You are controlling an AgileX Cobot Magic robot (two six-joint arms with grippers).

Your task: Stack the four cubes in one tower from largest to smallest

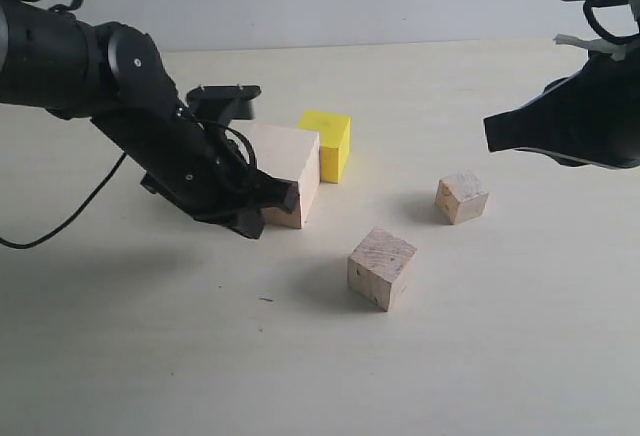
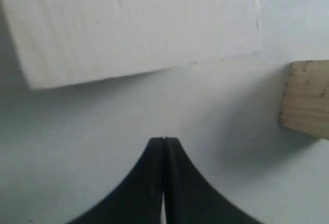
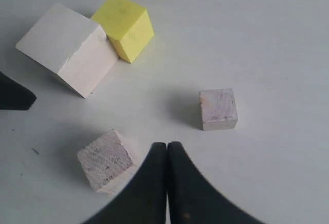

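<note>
Showing the workspace with all four cubes standing separately on the pale table (image 1: 520,356), each resting directly on its surface. The large wood cube (image 1: 288,168) sits left of centre in the exterior view. The yellow cube (image 1: 329,142) is just behind it on the right; in the right wrist view one corner of the yellow cube appears to touch the large cube, though the contact cannot be confirmed. The medium wood cube (image 1: 382,268) lies nearer the camera, well apart from that pair. The small wood cube (image 1: 461,197) lies to its right and farther back, likewise apart.

The left gripper (image 2: 163,143) is low over the table at the near left side of the large wood cube, jaws pressed together and pinching nothing. Its wrist view shows the cube's broad pale face just ahead of the tips, with a gap of bare table between, and the edge of another wooden cube at the frame's margin.

The right gripper (image 3: 167,146) hangs raised above the table on the right, jaws likewise pressed together and holding nothing. All four cubes are visible below it.
</note>
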